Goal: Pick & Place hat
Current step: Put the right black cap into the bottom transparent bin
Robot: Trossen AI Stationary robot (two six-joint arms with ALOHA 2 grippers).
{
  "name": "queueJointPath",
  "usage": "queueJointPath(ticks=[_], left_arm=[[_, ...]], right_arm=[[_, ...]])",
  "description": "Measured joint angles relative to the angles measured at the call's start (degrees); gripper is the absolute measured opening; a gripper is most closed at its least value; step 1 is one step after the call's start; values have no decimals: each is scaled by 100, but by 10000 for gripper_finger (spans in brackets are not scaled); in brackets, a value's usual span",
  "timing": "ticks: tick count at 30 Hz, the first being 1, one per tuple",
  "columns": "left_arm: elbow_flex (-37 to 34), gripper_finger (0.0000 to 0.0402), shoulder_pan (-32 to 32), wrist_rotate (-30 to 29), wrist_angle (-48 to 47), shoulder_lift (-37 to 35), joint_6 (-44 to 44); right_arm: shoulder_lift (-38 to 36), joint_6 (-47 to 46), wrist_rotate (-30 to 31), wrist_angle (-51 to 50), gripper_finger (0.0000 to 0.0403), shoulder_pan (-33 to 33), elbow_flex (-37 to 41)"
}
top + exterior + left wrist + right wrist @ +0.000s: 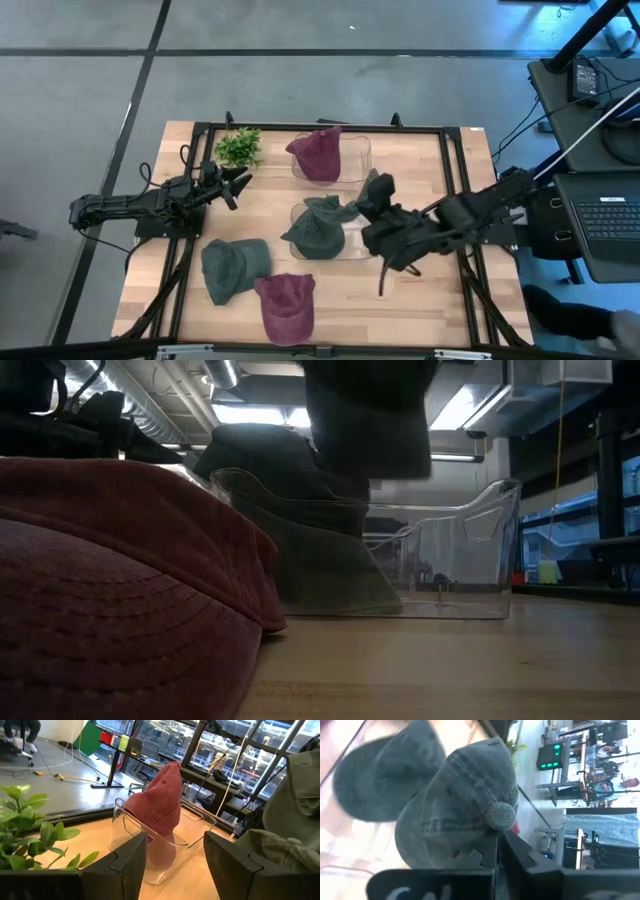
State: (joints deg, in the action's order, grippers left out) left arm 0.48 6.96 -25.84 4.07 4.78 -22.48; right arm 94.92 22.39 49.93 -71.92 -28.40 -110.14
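A grey-green hat [318, 232] sits in the near clear bin [352, 250] at the table's middle; in the low view its lower part [330, 575] reaches the bin's floor. My right gripper [354, 208] is above the near bin, shut on another grey-green hat. A red hat [318, 155] stands in the far clear bin [358, 158]. A third grey hat [232, 268] and a second red hat [285, 305] lie flat on the table near its near edge. My left gripper [240, 184] waits open near the table's left side, touching nothing. My right gripper [496, 840] pinches the held hat's crown right beside its top button [501, 815], between the two fingers. It comes from the table's right, slanting down. The hat hangs from the fingers above the near bin, clear of the bin's floor.
A small green plant [238, 148] stands at the far left of the table, close to my left gripper. A black frame [452, 180] runs along the table's edges. The red hat on the table [120, 590] fills the low view's foreground.
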Motion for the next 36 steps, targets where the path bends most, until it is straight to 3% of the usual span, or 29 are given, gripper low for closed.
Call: queueJointPath(ticks=[7, 21, 30, 36], left_arm=[[0, 190, 0, 0, 1, 0, 168], [-1, 191, -2, 0, 36, 0, 376], [0, 189, -2, 0, 3, -1, 478], [-1, 191, 0, 2, 3, -1, 481]], right_arm=[[-7, 1, -51, 69, 11, 11, 639], [-210, 111, -129, 34, 11, -527, 256], [-217, 359, -150, 248, 11, -505, 747], [-348, 676, -153, 1101, 11, -381, 1406]])
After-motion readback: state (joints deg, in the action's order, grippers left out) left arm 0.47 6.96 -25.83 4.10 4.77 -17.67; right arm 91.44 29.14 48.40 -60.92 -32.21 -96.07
